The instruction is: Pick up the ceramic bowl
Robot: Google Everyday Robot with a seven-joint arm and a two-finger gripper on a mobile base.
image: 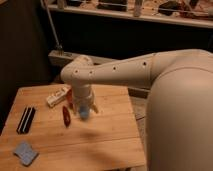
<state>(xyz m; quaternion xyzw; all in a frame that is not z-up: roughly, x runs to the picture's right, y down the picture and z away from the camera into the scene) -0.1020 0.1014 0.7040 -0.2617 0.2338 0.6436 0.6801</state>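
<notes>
My arm reaches in from the right, and its gripper (85, 107) hangs down over the middle of the wooden table (100, 145). A small blue cup (84, 114) sits between the gripper's fingers. A sliver of orange-red (70, 95) shows just left of the wrist; it looks like the edge of the ceramic bowl, mostly hidden behind the arm. A slim dark-red elongated object (66, 116) lies on the table left of the cup.
A white box (57, 96) lies at the table's back left. A black flat item (26, 120) lies near the left edge. A grey-blue sponge (25, 152) sits at the front left. A dark wall and ledge stand behind the table.
</notes>
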